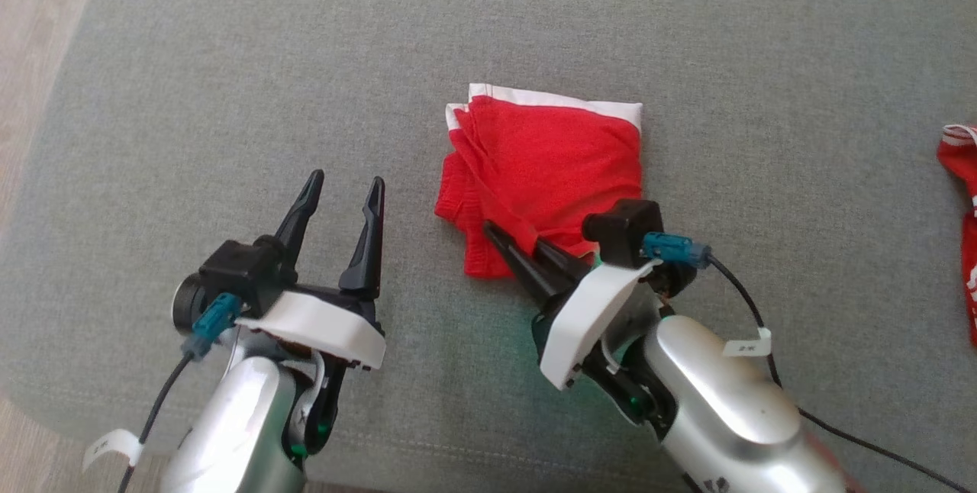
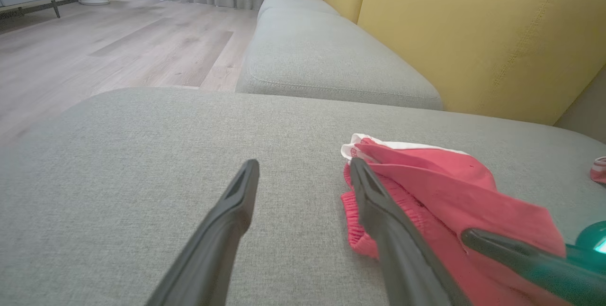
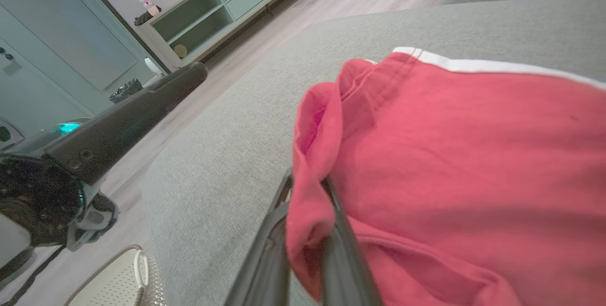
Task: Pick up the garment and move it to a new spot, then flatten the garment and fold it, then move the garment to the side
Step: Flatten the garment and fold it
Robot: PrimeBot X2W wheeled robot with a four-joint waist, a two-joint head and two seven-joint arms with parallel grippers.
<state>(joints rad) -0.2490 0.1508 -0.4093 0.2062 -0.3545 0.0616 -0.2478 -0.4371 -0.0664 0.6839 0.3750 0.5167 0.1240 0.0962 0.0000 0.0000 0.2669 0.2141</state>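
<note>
1. Head view: the folded red garment [image 1: 546, 165] lies mid-frame on the grey sofa cushion [image 1: 229, 58]. The right pincer [image 1: 513, 236] is clamped on its lower edge. The left pincer [image 1: 345, 180], lower left, gapes wide and holds nothing.
2. Left wrist view: the garment [image 2: 426, 178] lies right of centre.
3. Right wrist view: a red fold is pinched between the fingers [image 3: 270, 239].

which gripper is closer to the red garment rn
Right. The right gripper is shut on the near edge of the red garment, pinching a fold. The left gripper hangs open over the grey cushion to the garment's left, not touching it.
</note>
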